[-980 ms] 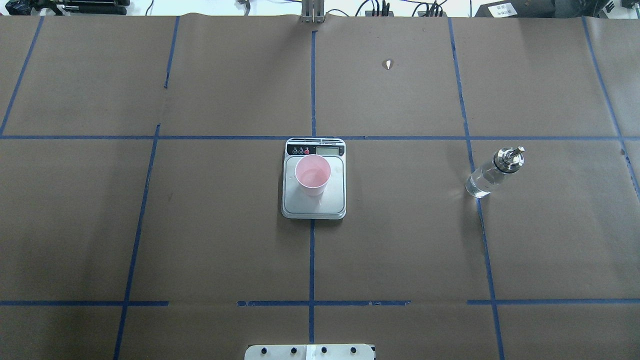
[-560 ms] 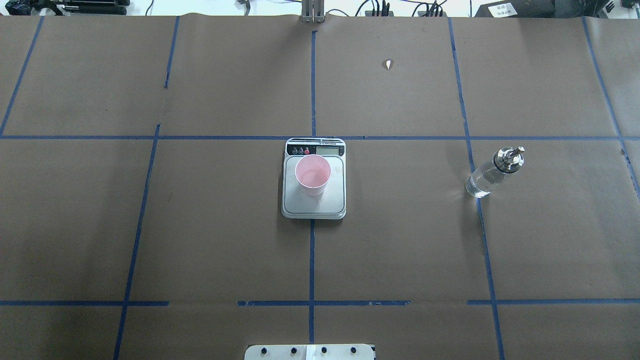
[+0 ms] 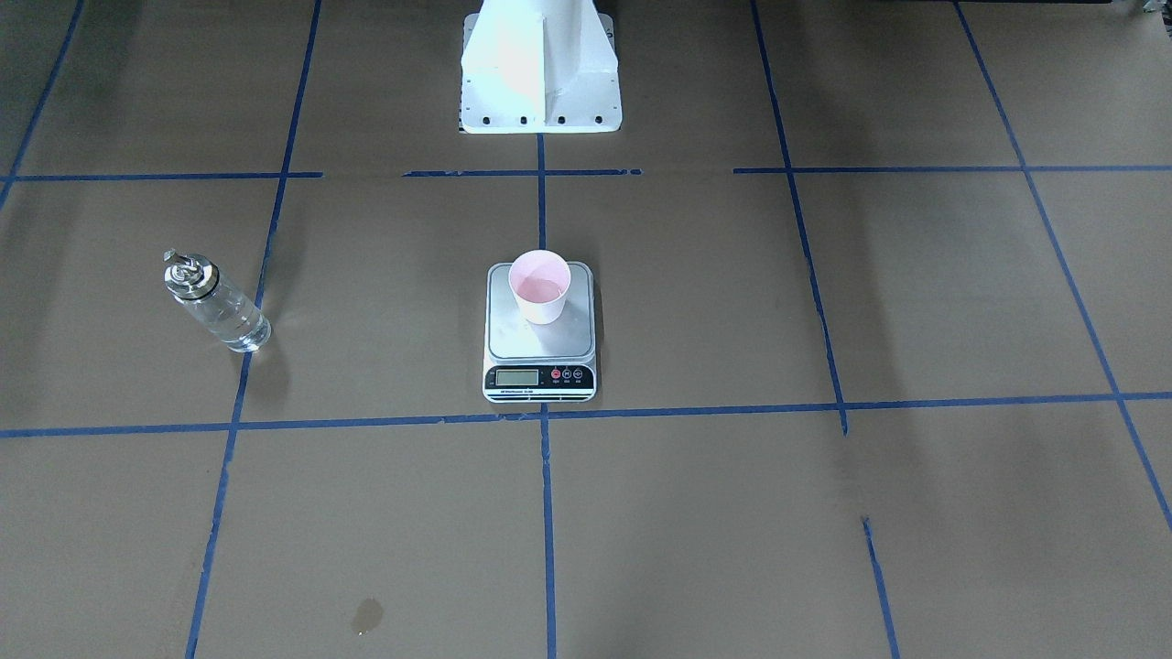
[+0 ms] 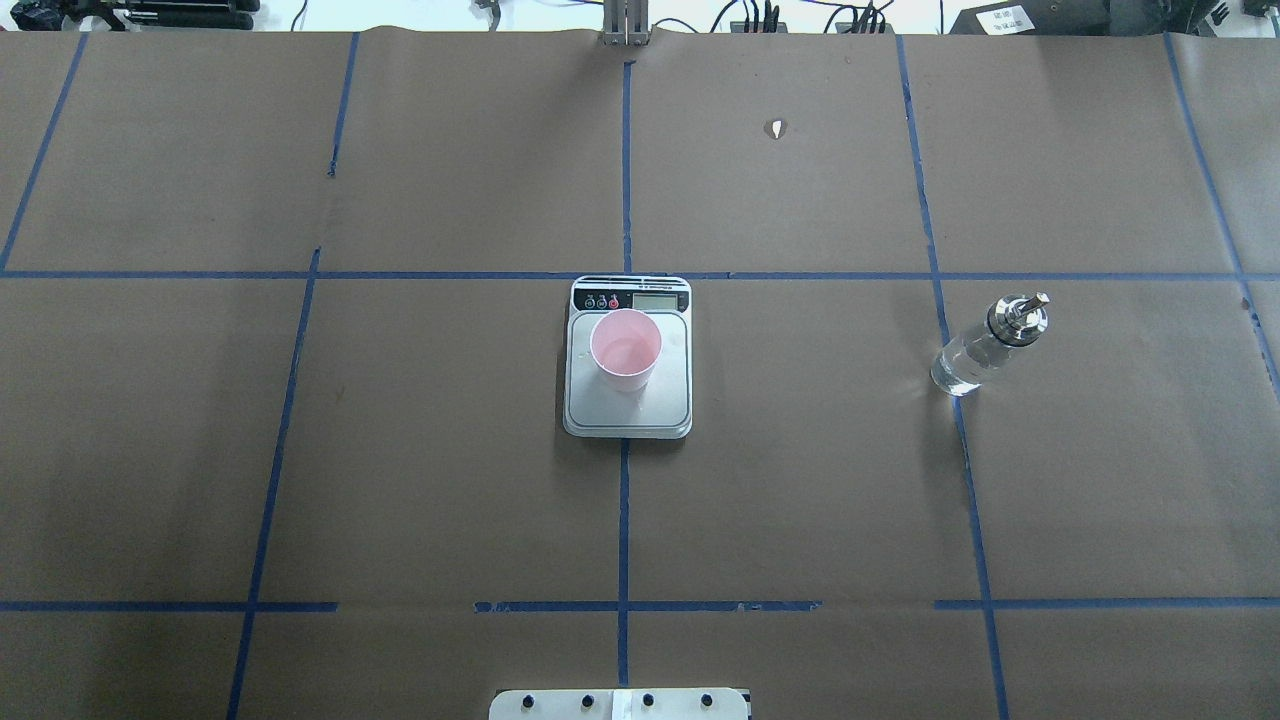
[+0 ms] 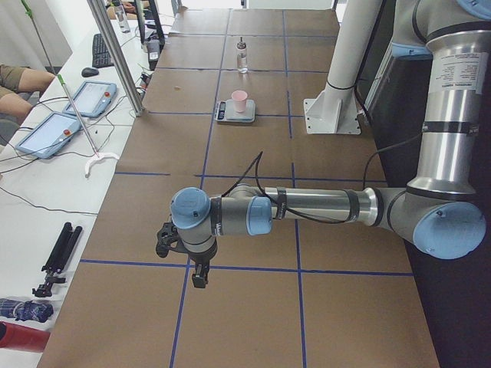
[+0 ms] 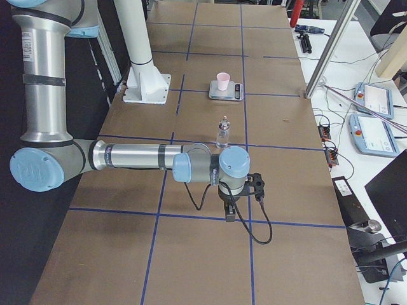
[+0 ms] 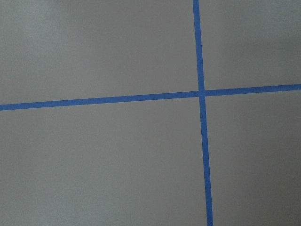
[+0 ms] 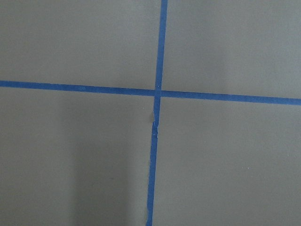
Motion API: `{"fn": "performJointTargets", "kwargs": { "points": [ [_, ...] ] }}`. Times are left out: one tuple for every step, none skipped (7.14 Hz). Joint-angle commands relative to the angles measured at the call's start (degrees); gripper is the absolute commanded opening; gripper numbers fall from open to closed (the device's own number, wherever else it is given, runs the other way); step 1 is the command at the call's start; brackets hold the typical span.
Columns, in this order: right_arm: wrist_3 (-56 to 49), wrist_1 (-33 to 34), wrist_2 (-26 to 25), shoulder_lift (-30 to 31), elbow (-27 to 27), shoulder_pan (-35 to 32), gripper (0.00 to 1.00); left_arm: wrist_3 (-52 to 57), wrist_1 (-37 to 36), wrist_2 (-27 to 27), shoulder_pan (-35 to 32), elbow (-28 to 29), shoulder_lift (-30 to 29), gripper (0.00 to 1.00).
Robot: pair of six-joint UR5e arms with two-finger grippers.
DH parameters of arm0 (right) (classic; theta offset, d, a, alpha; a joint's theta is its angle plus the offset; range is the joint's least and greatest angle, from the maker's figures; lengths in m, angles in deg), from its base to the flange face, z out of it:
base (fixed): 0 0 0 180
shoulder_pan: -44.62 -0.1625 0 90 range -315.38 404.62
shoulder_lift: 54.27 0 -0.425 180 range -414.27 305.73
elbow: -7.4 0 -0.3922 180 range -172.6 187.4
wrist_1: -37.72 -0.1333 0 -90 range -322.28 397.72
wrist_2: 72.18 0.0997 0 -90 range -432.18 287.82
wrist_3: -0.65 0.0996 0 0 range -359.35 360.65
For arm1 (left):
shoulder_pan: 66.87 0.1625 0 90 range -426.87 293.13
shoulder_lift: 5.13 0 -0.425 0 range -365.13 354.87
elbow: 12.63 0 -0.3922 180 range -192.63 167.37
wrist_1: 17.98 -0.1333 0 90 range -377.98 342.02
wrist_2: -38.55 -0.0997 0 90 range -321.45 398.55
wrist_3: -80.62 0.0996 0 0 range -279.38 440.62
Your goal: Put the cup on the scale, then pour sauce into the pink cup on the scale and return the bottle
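Note:
The pink cup stands upright on the scale at the table's middle; it also shows in the front view with a faint liquid line inside. The clear bottle with its metal pourer cap stands alone to the right, free of any gripper. Both grippers are far from these things. The left gripper hangs high over the paper at the table's left end. The right gripper hangs high at the right end. I cannot tell whether either is open or shut. The wrist views show only paper and tape.
Brown paper with blue tape lines covers the table. The white robot base stands on the near side of the scale. A small white fleck lies far back. Tablets and cables lie on the side bench.

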Motion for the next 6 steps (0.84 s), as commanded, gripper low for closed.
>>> {"fn": "performJointTargets", "kwargs": {
  "points": [
    [1.0,0.0,0.0,0.1,-0.2,0.0,1.0,0.0,0.0,0.0,-0.1,0.0,0.0,1.0],
    [1.2,0.0,0.0,0.0,-0.8,0.0,1.0,0.0,0.0,0.0,-0.1,0.0,0.0,1.0],
    [1.2,0.0,0.0,0.0,-0.9,0.0,1.0,0.0,0.0,0.0,-0.1,0.0,0.0,1.0],
    [1.3,0.1,-0.1,0.0,-0.9,0.0,1.0,0.0,0.0,0.0,0.0,0.0,0.0,1.0],
    [2.2,0.1,-0.1,0.1,-1.3,-0.1,1.0,0.0,0.0,0.0,-0.1,0.0,0.0,1.0],
    [2.6,0.1,-0.3,0.2,-1.4,-0.1,1.0,0.0,0.0,0.0,0.0,0.0,0.0,1.0]
  ]
}}
